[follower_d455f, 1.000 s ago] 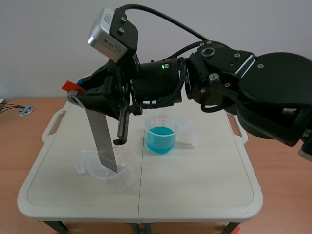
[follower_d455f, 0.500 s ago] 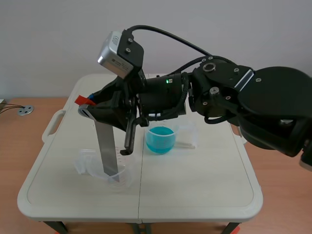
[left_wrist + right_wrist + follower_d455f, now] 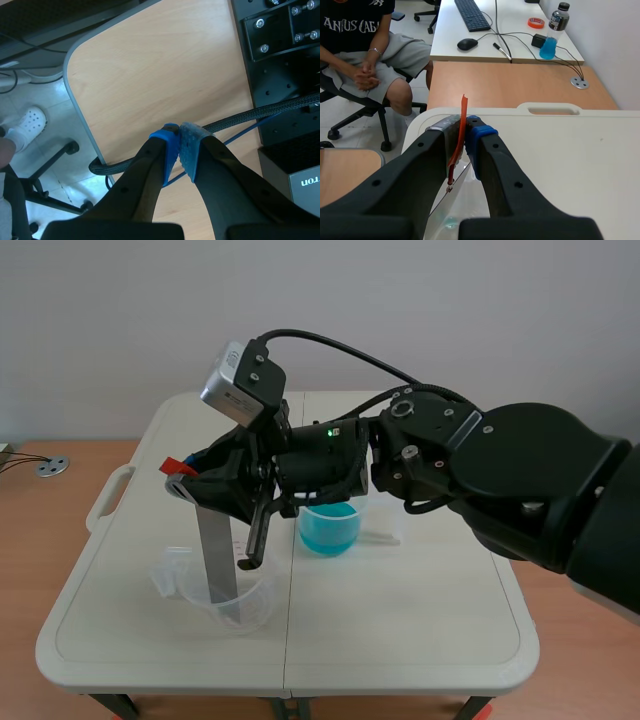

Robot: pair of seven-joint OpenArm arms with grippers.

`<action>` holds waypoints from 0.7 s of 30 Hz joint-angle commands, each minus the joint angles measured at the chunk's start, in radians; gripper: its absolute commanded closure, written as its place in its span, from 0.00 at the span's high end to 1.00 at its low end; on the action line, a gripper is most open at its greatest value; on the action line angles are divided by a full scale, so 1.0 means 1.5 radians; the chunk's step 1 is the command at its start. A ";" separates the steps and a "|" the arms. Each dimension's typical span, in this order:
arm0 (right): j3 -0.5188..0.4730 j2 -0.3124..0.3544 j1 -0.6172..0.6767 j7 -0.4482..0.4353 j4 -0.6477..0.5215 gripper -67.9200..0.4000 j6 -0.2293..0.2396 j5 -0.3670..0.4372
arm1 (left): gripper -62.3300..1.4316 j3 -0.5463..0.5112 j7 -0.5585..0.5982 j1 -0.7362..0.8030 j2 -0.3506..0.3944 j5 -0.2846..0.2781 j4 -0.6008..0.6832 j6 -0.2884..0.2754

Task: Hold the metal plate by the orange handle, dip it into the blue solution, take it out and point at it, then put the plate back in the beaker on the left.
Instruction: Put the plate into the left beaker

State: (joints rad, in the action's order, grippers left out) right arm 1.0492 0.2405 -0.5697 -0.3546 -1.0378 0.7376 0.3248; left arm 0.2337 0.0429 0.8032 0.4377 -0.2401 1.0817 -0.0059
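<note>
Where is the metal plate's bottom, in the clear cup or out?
In. The metal plate stands nearly upright, its lower end below the rim of the clear beaker, visible through the wall.

light: bright, even | shadows: faint, soft on the table [image 3: 400, 615] | glare: floor [image 3: 50, 107] washed pale

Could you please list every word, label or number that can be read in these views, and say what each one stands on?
"ANIUS CAB", white letters on the seated person's black T-shirt; cut off, letters partly uncertain.
"ron", upside down, on a grey box in the left wrist view; cut off by the edge.
Bottle label: too small to read.
Marks on the left beaker: too faint to read.
Metal plate: none.
</note>
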 commanded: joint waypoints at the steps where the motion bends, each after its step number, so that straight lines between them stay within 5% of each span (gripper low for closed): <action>1: -0.004 -0.007 -0.015 -0.010 -0.005 0.02 0.005 0.007 | 0.07 0.001 0.007 0.005 0.001 -0.002 0.007 -0.006; 21: -0.004 -0.011 -0.013 -0.012 0.018 0.02 0.005 -0.011 | 0.07 0.001 0.007 0.005 0.000 -0.002 0.007 -0.006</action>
State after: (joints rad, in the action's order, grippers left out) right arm 1.0492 0.2325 -0.5697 -0.3557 -1.0012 0.7380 0.3012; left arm 0.2337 0.0429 0.8032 0.4377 -0.2401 1.0817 -0.0059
